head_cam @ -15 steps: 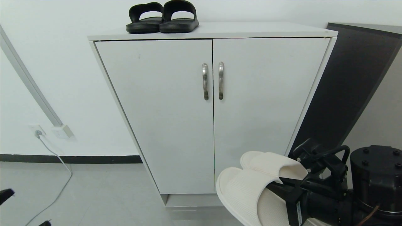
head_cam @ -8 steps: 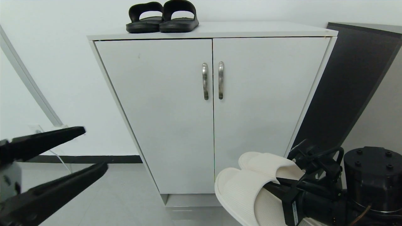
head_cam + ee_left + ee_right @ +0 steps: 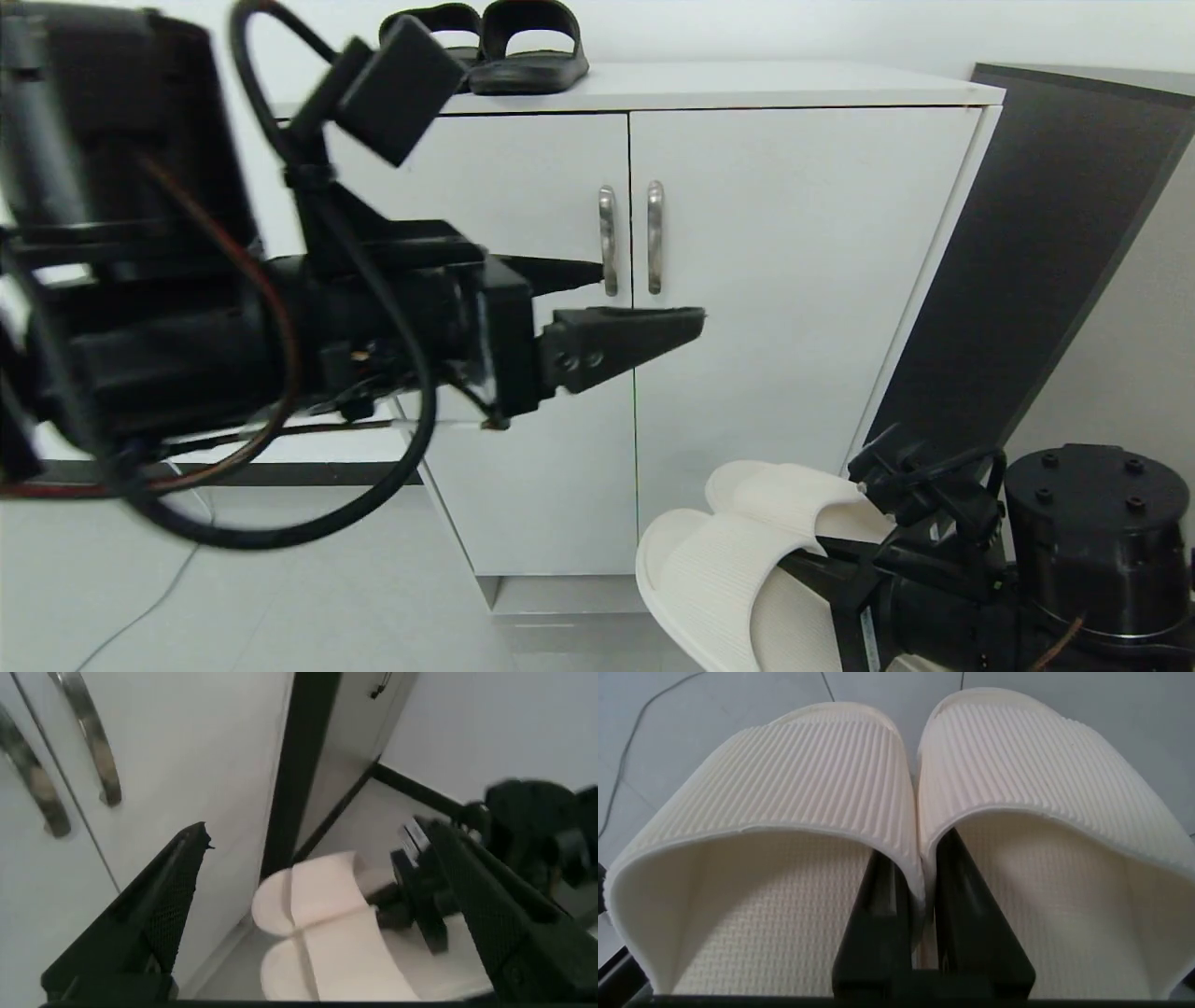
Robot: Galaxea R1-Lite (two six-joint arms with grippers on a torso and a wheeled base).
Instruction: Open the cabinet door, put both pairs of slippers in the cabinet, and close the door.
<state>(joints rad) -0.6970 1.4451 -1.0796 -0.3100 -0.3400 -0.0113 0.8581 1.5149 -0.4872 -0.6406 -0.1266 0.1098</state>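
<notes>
Jaws: left gripper (image 3: 649, 295) apart, right gripper (image 3: 915, 873) clamped on white slippers (image 3: 738, 560) | I'd centre on the left handle (image 3: 609, 241) before closing | pull along the hinge arc.

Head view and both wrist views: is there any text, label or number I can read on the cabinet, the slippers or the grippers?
No text here is legible.
White sticker on the body of the right gripper: it carries print, too small to read.
cabinet doors: plain, no markings visible.
black slippers and white slippers: no print visible.
</notes>
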